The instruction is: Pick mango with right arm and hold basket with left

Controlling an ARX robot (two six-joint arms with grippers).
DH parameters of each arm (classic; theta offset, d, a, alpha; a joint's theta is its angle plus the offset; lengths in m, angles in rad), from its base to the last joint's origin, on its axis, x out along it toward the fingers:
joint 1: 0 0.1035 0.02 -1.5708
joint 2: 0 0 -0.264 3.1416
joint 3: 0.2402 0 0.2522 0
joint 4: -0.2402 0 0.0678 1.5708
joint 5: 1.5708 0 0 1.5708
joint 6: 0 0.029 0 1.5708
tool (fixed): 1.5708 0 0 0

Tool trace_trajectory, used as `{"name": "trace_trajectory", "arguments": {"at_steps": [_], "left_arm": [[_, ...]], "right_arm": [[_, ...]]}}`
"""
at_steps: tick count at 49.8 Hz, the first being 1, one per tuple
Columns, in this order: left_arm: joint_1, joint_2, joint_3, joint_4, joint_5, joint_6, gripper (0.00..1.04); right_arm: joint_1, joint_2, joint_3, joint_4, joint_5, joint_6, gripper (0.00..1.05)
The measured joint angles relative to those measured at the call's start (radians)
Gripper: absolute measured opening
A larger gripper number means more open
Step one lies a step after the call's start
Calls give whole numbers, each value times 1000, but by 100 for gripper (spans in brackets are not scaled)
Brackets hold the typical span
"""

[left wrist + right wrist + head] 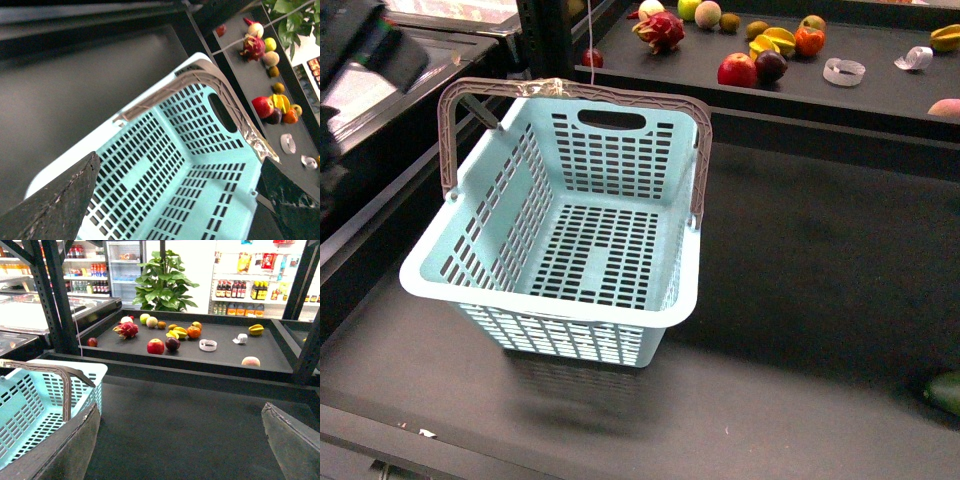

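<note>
Mango [250, 361]: far tabletop [220, 354], front edge, right end
Basket [560, 230]: near tabletop [800, 270], left side
Left pincer [178, 157]: spread over basket
Right pincer [180, 407]: spread, empty
Risk: a bump may roll mango away

You have a pale blue slotted plastic basket [415, 272] at the left of the front view, smooth with a soft sheen. Its grey-brown ribbed plastic handles [453, 130] look matt, and a crinkled shiny wrap [545, 88] covers one top bar. The dark tabletop [800, 270] is matt and faintly grainy. At upper right, the round red apple [737, 70] is glossy.
</note>
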Motion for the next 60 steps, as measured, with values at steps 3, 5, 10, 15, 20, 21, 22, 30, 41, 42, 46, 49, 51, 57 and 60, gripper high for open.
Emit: {"name": "trace_trajectory", "arguments": {"at_steps": [3, 5, 10, 15, 20, 21, 22, 30, 41, 42, 46, 49, 51, 57, 60], "left_arm": [[-13, 63, 58, -1, 13, -33, 97], [-20, 105, 101, -3, 26, -53, 97], [-33, 193, 202, -21, 56, -106, 97], [-45, 267, 296, -43, 80, -145, 97], [-63, 346, 414, -76, 106, -184, 97], [-65, 362, 439, -84, 110, -196, 97], [-68, 377, 464, -92, 113, -203, 97], [-78, 448, 593, -129, 135, -246, 97], [-89, 534, 719, -193, 144, -267, 97], [-89, 541, 731, -201, 143, -269, 97], [-90, 561, 752, -217, 146, -271, 97], [-91, 566, 755, -218, 146, -271, 93], [-91, 568, 755, -214, 150, -270, 86], [-90, 570, 758, -211, 154, -269, 66], [-90, 570, 757, -211, 155, -269, 57]], "right_arm": [[0, 0, 0, 0, 0, 0, 96], [0, 0, 0, 0, 0, 0, 96], [0, 0, 0, 0, 0, 0, 96], [0, 0, 0, 0, 0, 0, 96], [0, 0, 0, 0, 0, 0, 96], [0, 0, 0, 0, 0, 0, 96], [0, 0, 0, 0, 0, 0, 96], [0, 0, 0, 0, 0, 0, 96], [0, 0, 0, 0, 0, 0, 96], [0, 0, 0, 0, 0, 0, 96], [0, 0, 0, 0, 0, 0, 96], [0, 0, 0, 0, 0, 0, 96], [0, 0, 0, 0, 0, 0, 96], [0, 0, 0, 0, 0, 0, 96], [0, 0, 0, 0, 0, 0, 96]]}}
